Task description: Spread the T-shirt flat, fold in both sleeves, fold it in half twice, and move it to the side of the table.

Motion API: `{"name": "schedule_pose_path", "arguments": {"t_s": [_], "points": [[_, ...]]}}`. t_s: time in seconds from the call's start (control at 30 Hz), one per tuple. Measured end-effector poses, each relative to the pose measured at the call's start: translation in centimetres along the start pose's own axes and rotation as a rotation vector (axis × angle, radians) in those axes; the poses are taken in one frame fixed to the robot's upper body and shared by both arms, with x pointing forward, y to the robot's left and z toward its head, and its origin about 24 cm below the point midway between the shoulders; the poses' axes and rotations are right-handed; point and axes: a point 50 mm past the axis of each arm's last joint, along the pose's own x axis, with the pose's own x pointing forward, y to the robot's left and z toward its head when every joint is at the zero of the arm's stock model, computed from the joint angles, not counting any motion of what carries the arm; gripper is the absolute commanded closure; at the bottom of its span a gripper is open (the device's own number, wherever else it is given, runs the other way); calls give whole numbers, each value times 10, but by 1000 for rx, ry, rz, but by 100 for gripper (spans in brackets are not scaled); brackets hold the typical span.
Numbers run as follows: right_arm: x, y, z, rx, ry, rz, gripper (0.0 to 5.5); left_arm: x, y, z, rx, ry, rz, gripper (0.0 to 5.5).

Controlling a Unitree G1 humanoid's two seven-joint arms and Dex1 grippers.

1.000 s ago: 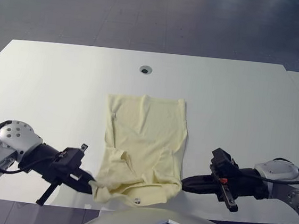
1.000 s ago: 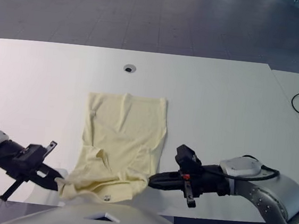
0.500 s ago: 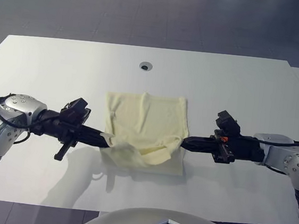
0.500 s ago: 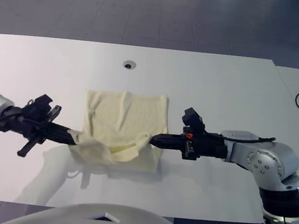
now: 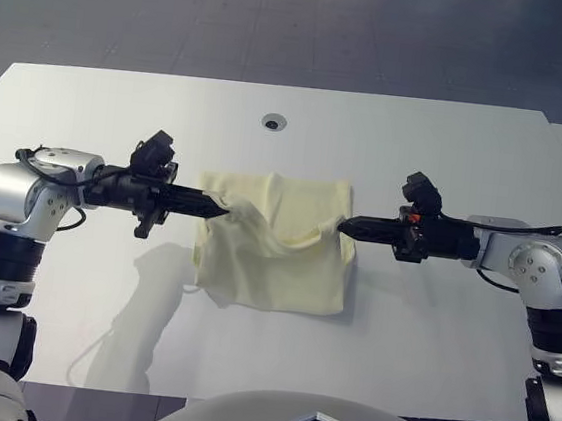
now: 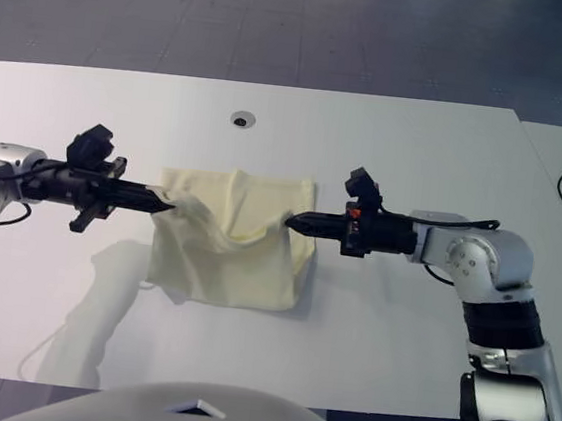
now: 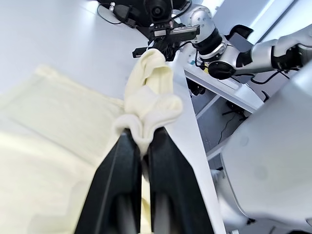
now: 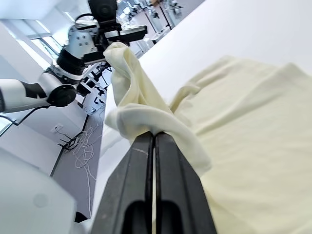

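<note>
While folding over the white table (image 5: pixel 448 148), carry the lifted collar end of the yellow T-shirt (image 5: pixel 275 270), lying at mid-table, level and taut toward its far edge, with left gripper (image 5: pixel 223 205) and right gripper (image 5: pixel 344 224) each pinched tight on a corner; lower both together.

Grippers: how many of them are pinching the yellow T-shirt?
2. The left gripper is shut on the T-shirt at its left edge. The right gripper is shut on its right edge. Between them the raised cloth sags over the table.
</note>
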Motion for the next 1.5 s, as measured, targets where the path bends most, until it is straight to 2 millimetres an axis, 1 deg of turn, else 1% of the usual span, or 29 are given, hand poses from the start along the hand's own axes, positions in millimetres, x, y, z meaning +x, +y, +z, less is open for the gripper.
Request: {"name": "schedule_pose_path", "arguments": {"t_s": [0.13, 0.17, 0.23, 0.5, 0.67, 0.8, 0.9, 1.03, 1.13, 1.27, 1.4, 1.5], "points": [[3, -17, 4, 14, -9, -24, 549, -2, 13, 0, -23, -13, 36, 550], [4, -19, 5, 15, -11, -25, 549, -1, 15, 0, -23, -14, 39, 550], [5, -29, 12, 11, -29, -42, 549, -1, 24, 3, -29, -30, 65, 550], [14, -49, 27, 3, -54, -67, 549, -3, 41, 9, -40, -61, 116, 550], [18, -65, 28, 26, -69, -110, 549, -12, 48, 10, -45, -71, 165, 550], [19, -73, 27, 28, -78, -137, 549, -16, 51, 10, -47, -75, 192, 550], [19, -77, 27, 39, -92, -153, 549, -17, 56, 14, -37, -86, 214, 550], [22, -84, 34, 33, -125, -200, 549, -14, 65, 15, -38, -89, 266, 550], [25, -90, 31, 43, -133, -237, 549, -9, 72, 8, -50, -79, 294, 550], [31, -100, 22, 70, -134, -298, 549, -5, 84, -3, -90, -80, 401, 550], [38, -106, 13, 84, -130, -354, 549, 3, 92, -6, -98, -99, 469, 550], [41, -109, 9, 87, -124, -391, 549, 10, 97, -6, -89, -79, 505, 550]]}}
